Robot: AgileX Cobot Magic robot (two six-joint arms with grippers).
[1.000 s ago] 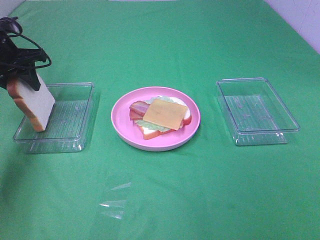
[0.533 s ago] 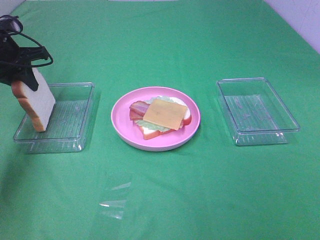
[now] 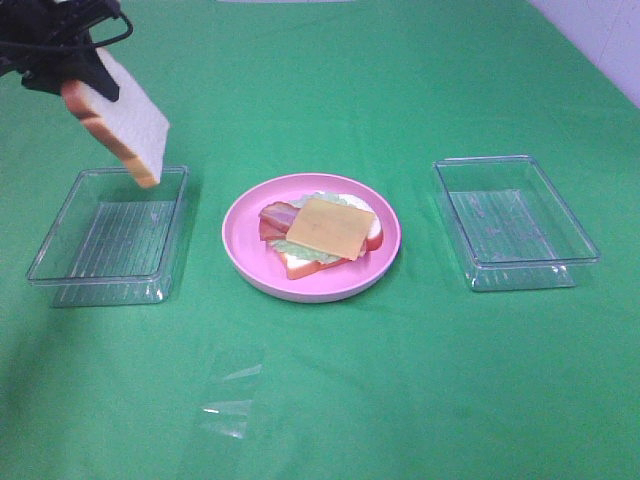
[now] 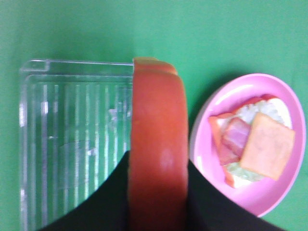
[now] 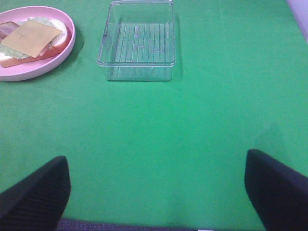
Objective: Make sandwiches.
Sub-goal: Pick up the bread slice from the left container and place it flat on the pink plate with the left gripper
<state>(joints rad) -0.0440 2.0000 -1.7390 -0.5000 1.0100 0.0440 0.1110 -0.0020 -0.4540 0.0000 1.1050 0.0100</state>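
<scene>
Upper left of the overhead frame, the left gripper (image 3: pixel 72 72) holds a tilted bread slice (image 3: pixel 125 120) above the tray (image 3: pixel 60 275); the right gripper (image 5: pixel 156 192) seems wide, over bare cloth.

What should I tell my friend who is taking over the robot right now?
Left gripper: shut on the bread slice, held tilted in the air above the left tray.
Right gripper: open, holding nothing, high over the green cloth.
On the pink plate: the open stack, with bread at the bottom, lettuce, bacon and cheese on top.
Right tray: nothing in it.
Done: the layers are stacked and the top slice is picked up.
Left: probably carry the slice over to the plate and lay it on the cheese.
</scene>
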